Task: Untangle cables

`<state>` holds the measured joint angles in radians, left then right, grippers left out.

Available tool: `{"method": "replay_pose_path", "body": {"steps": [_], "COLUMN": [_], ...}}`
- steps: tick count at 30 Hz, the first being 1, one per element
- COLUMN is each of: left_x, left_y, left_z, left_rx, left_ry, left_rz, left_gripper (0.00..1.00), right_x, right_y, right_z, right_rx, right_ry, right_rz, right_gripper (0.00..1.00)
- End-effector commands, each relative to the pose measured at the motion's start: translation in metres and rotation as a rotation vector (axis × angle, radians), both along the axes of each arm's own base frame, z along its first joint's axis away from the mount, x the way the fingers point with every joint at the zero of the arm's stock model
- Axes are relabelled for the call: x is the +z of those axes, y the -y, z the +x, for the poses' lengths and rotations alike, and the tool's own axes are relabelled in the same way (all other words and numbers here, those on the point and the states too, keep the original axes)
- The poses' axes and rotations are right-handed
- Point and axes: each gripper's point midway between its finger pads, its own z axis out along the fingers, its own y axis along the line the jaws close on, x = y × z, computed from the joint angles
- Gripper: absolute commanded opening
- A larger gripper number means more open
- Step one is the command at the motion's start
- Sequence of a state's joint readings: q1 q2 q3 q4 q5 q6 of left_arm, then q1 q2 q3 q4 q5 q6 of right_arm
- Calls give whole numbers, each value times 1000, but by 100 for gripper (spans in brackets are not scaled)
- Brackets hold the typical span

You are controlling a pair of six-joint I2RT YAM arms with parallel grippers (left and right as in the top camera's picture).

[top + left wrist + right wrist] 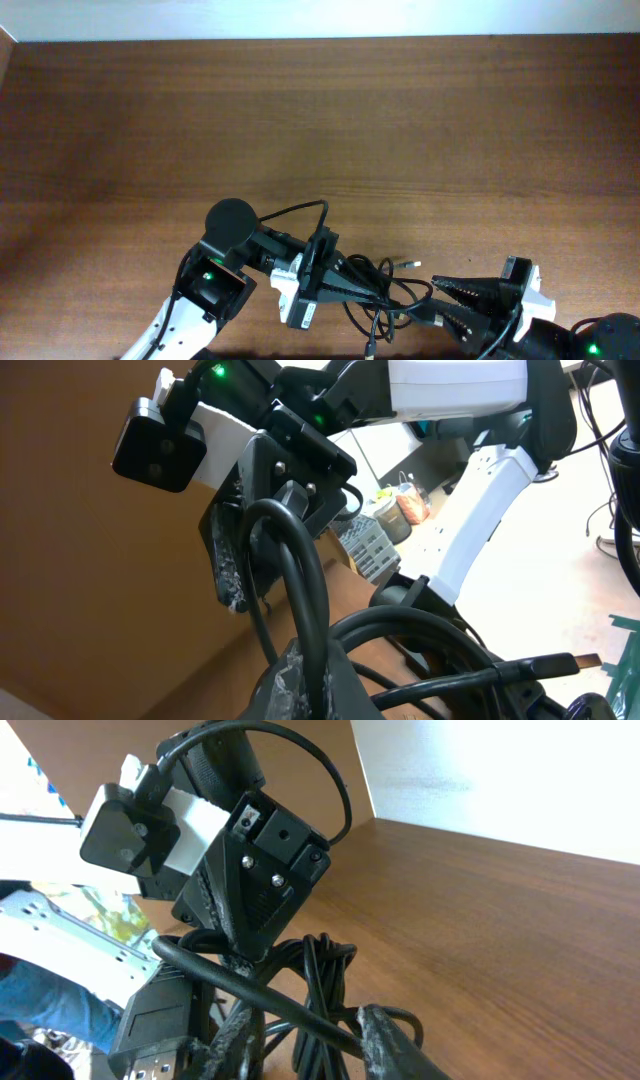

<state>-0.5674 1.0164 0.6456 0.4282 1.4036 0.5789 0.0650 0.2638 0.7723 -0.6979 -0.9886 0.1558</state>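
Plainly, we are early on: the cables hang knotted in one bundle well above the table. The left gripper is clamped on a strand, while the right gripper has its fingers apart beside the bundle.

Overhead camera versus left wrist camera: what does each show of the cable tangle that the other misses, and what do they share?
Only overhead: the wooden table all around, a silver-tipped plug poking out of the bundle, and the left gripper shut on the cables opposite the open right gripper. Only left wrist: a cable loop arching up out of its own fingers, and the room beyond the table edge. Both: the looped black cables and the right gripper close beside them.
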Motion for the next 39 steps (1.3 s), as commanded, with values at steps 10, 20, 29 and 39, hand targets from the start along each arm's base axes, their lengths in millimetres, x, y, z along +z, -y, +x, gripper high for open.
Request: {"method": "replay_pose_path", "body": {"steps": [10,20,29,39], "left_x": [11,13,-3,-33], "left_y": [-1,-1,6,-1], "left_z": [-4,-4,28,65], "left_rx": [-25,-25,155,360], "left_ry": [-78,-66,-200,-363], "left_rz": [26,19,83,190], "left_gripper": [0,0,0,0], "right_x": [5,3,1,1], "right_y": [-4,-4,-4,-4], "right_z": [-8,-9,-9,-9], "right_rx": [74,80,79,79], "right_ry": [255,239,228,228], "right_rz": [-121,-120,-118,-119], "right_gripper": [46,4,4,4]}}
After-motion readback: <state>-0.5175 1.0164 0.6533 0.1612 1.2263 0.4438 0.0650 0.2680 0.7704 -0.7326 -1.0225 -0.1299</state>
